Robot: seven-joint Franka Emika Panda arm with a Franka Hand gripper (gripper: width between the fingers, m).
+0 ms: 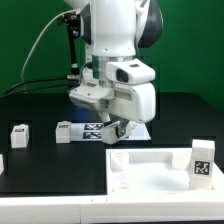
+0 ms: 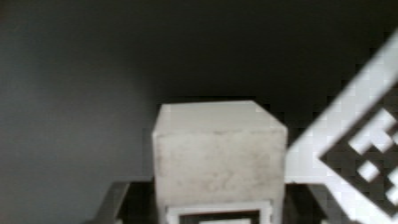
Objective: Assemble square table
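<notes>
In the wrist view a white block leg (image 2: pixel 215 148) stands between my dark fingers (image 2: pixel 127 206), with a tag edge showing at its near end. My gripper (image 2: pixel 217 202) is shut on this leg. Seen from outside, the gripper (image 1: pixel 116 129) hangs low over the black table, just behind the square table panel (image 1: pixel 140 152), and the held leg shows below the hand. Another tagged leg (image 1: pixel 201 162) stands upright at the panel's corner on the exterior view's right. Two more legs (image 1: pixel 18 134) (image 1: pixel 66 131) lie on the table towards the exterior view's left.
The marker board (image 1: pixel 92 127) lies flat under and beside my gripper; its tags show close to the held leg (image 2: pixel 365 140). The bulky arm rises behind. Cables hang at the back on the exterior view's left.
</notes>
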